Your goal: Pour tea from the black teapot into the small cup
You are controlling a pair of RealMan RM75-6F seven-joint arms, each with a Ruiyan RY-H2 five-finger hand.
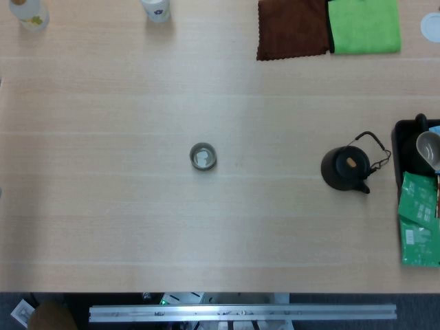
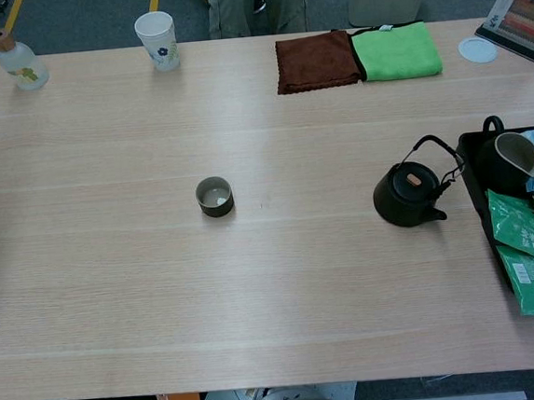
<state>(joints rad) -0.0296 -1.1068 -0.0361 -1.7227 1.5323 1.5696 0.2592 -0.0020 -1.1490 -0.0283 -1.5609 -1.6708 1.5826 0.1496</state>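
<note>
The black teapot (image 1: 346,169) (image 2: 407,194) stands upright on the right part of the wooden table, its wire handle raised and its spout toward the near right. The small grey cup (image 1: 203,157) (image 2: 214,196) sits upright near the table's middle, well left of the teapot. Neither of my hands shows in the head view or the chest view.
A black tray (image 1: 399,137) (image 2: 474,158) at the right edge holds a cup and green packets (image 1: 418,220) (image 2: 526,252). Brown (image 2: 317,61) and green (image 2: 396,51) cloths lie at the back. A paper cup (image 2: 158,40) and a bottle (image 2: 19,62) stand back left.
</note>
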